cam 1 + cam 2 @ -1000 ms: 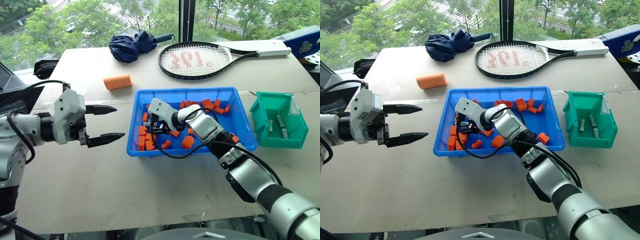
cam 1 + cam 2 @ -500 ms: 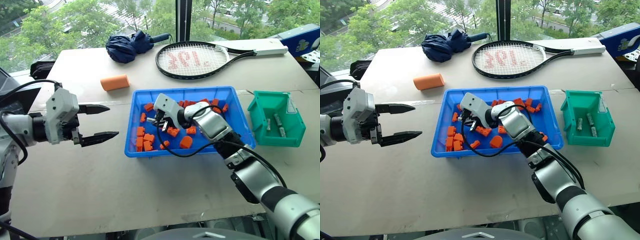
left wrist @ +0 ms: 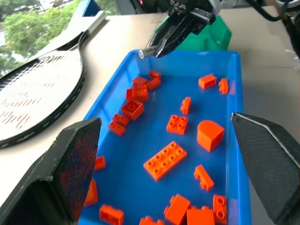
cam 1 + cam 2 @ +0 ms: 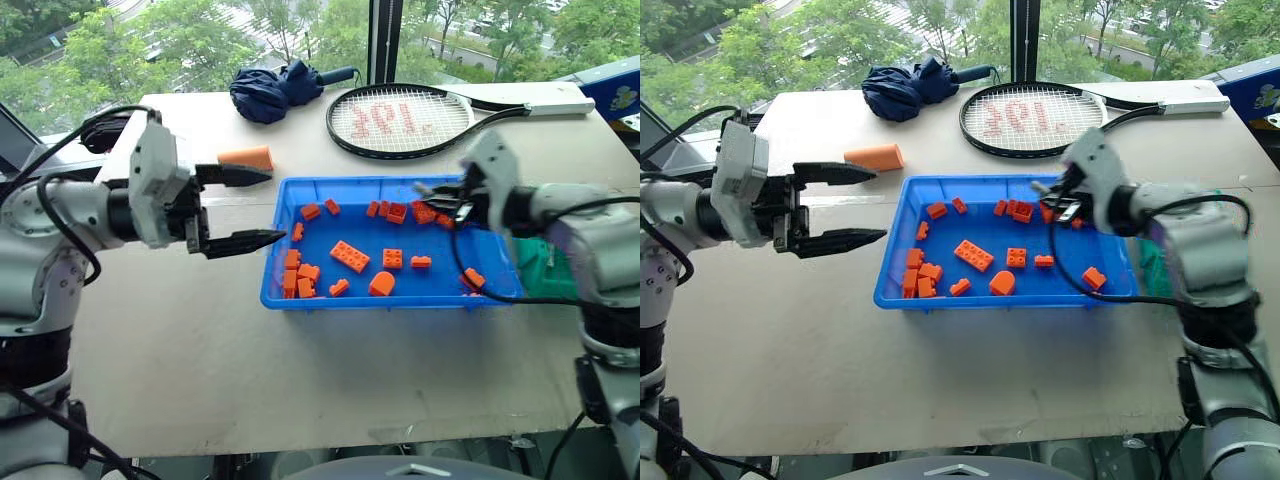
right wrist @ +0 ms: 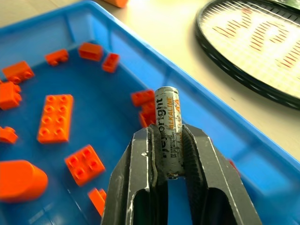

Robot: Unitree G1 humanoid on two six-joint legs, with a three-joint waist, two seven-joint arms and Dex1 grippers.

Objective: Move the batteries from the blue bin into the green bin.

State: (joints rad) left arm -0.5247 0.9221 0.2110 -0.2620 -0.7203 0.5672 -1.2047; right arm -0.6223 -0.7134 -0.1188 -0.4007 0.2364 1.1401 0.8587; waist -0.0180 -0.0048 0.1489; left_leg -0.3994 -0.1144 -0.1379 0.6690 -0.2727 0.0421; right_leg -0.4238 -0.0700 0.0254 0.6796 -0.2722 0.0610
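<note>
My right gripper is shut on one battery, a silver-grey cylinder that sticks out past the fingertips. In the head views this gripper hovers over the far right part of the blue bin. Several orange toy bricks lie in the blue bin. The green bin stands just beyond the blue bin's right end, mostly hidden behind my right arm. My left gripper is open and empty, level, pointing at the blue bin's left end.
An orange cylinder lies on the table behind my left gripper. A tennis racket and a folded navy umbrella lie at the back. A blue box sits at the far right edge.
My right gripper shut on a battery at the blue bin's left side, lifted and swung to the right end. My left gripper rose and moved closer to the bin.
</note>
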